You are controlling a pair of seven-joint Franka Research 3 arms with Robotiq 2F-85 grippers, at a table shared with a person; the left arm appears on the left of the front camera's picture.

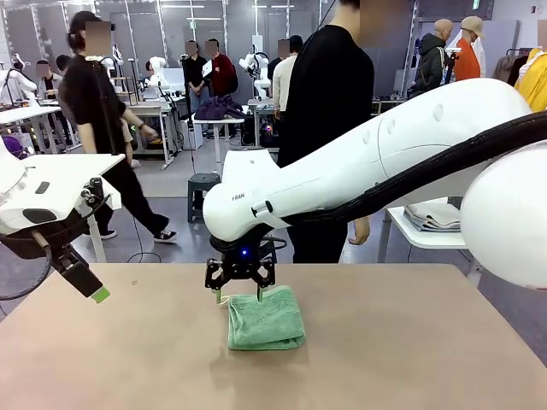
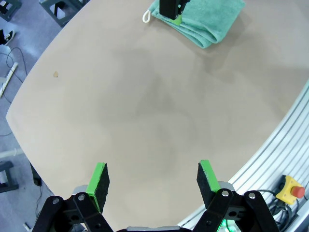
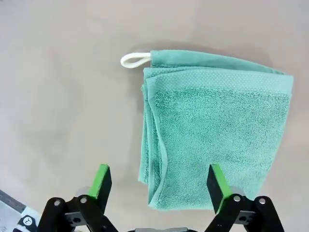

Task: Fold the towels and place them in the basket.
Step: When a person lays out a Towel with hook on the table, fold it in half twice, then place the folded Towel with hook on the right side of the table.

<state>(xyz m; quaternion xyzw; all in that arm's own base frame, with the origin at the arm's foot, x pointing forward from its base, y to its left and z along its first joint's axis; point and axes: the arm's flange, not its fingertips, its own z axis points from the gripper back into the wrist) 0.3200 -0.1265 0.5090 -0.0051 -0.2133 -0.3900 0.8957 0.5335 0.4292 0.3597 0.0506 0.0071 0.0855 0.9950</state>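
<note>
1. The mint green towel (image 1: pixel 267 318) lies folded into a multi-layer pad at centre frame on the table (image 1: pixel 410 359). Its white corner loop (image 3: pixel 133 59) sits upper left in the right wrist view.
2. The right gripper (image 3: pixel 157 181) hovers over the towel's left edge, jaws spread wide and grasping nothing. This stance probably suits pinching the stacked layers for transfer.
3. The left gripper (image 2: pixel 152 179), jaws likewise spread and empty, hangs over bare table at frame left, well apart from the towel, probably to keep the work area unobstructed.
</note>
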